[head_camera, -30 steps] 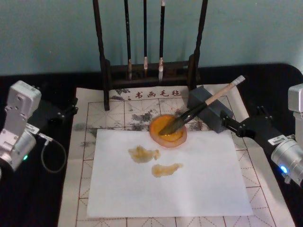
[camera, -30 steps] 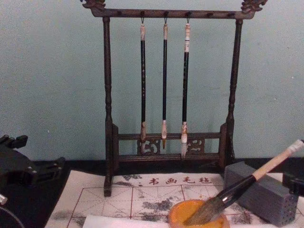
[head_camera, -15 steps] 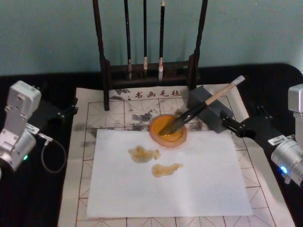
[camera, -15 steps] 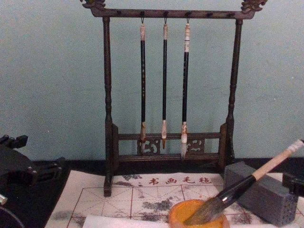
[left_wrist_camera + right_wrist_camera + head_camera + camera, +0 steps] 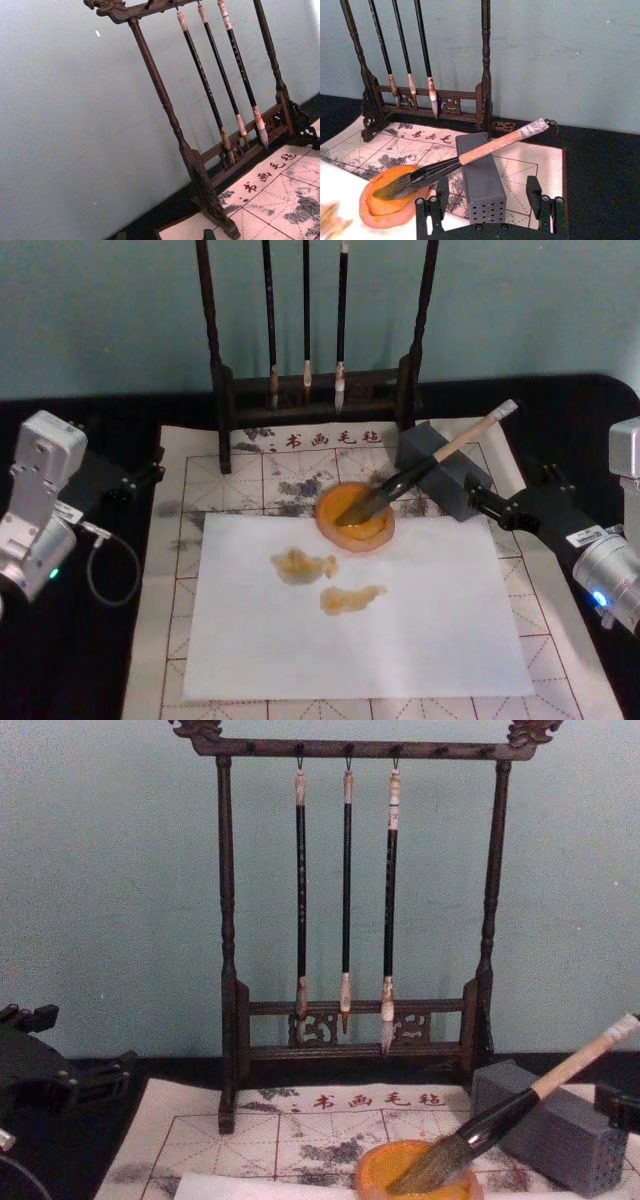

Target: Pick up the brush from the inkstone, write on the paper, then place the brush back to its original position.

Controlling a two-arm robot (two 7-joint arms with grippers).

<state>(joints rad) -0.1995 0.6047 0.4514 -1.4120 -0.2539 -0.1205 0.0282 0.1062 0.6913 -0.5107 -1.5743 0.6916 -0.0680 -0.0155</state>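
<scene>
My right gripper (image 5: pixel 490 200) is open, just beside the grey block's (image 5: pixel 443 472) near end; my left gripper (image 5: pixel 140 475) waits well apart, fingers unclear. The brush (image 5: pixel 425 465) lies slanted, bristles in the inkstone (image 5: pixel 355 517), tan handle over the block, white-wrapped end pointing far-right.

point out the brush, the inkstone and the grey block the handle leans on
brush (image 5: pixel 452 444), head view, on the tan wooden handle
inkstone (image 5: pixel 337 502), head view, on the orange dish's inner floor left of the bristles
grey block (image 5: pixel 481 187), right wrist view, on its top face below the handle
</scene>
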